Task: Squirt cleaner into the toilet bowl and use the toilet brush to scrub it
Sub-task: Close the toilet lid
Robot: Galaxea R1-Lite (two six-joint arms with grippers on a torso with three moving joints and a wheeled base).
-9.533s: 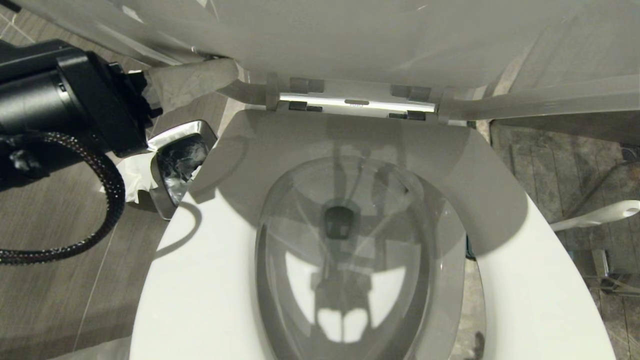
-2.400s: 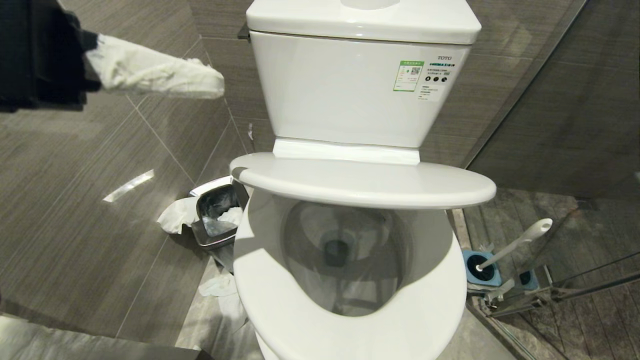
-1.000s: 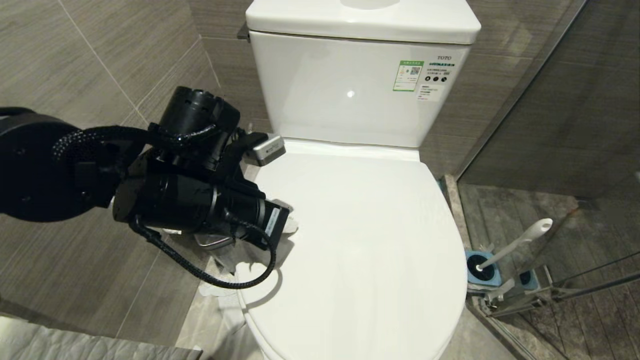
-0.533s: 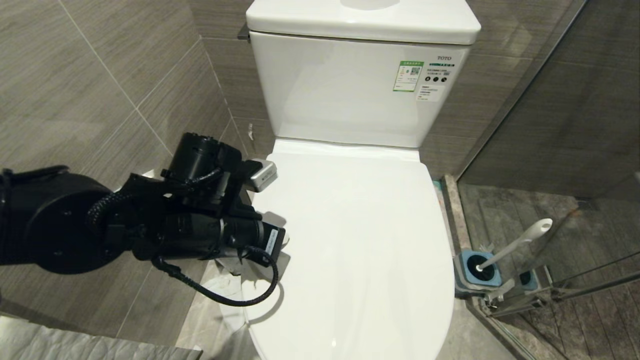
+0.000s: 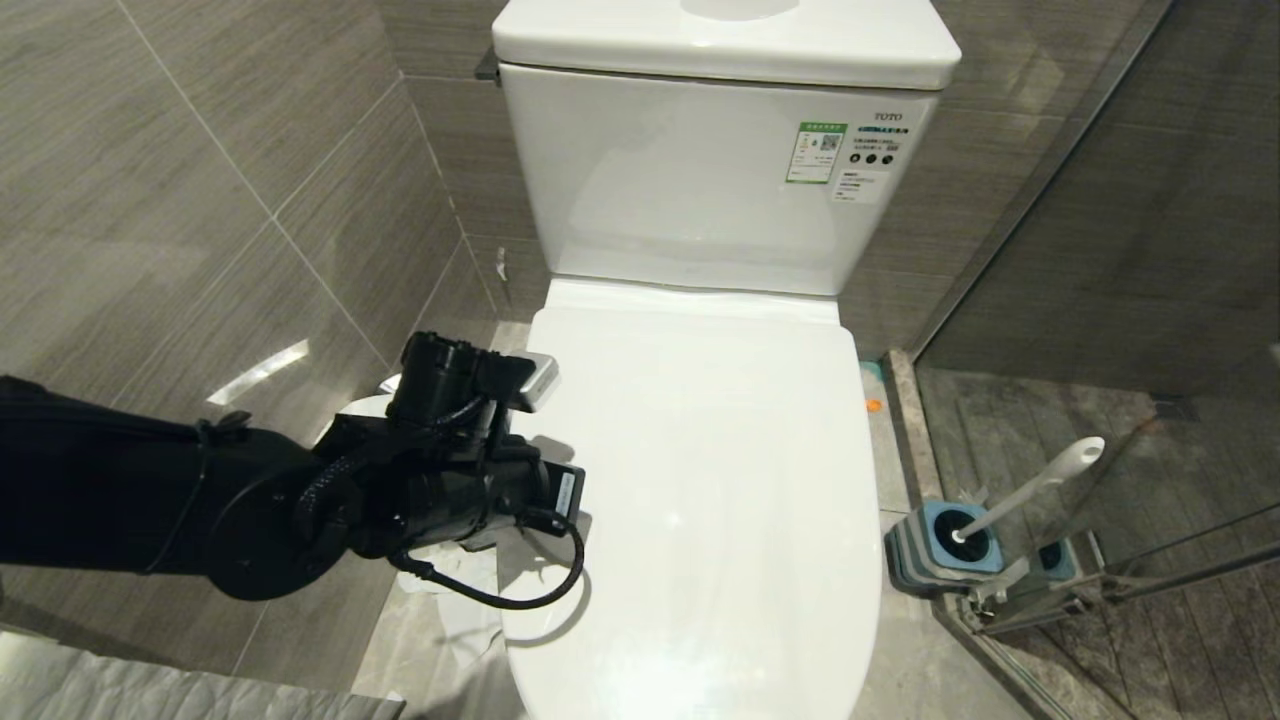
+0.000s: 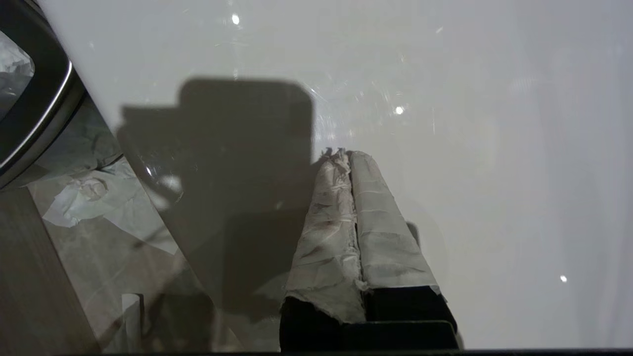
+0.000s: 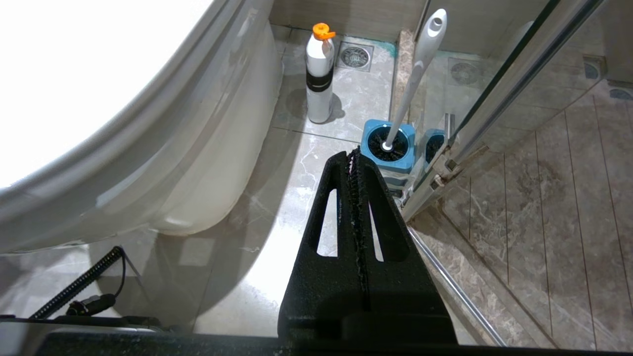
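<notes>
Fingers [image 6: 346, 207] of left gripper [image 6: 346, 153], paper-wrapped, clenched empty over glossy white toilet lid [image 5: 720, 480]; long white plastic toilet brush [image 5: 1030, 485] leaning up-right in blue base; right gripper [image 7: 353, 155] pinched shut, hanging low.

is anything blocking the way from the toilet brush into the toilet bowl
Yes. The white plastic lid is shut over the white ceramic toilet bowl, covering its opening. The white-handled toilet brush stands in its blue base on the floor beside it.

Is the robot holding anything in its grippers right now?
No. The left gripper is shut and empty over the toilet lid; the right gripper is shut and empty.
</notes>
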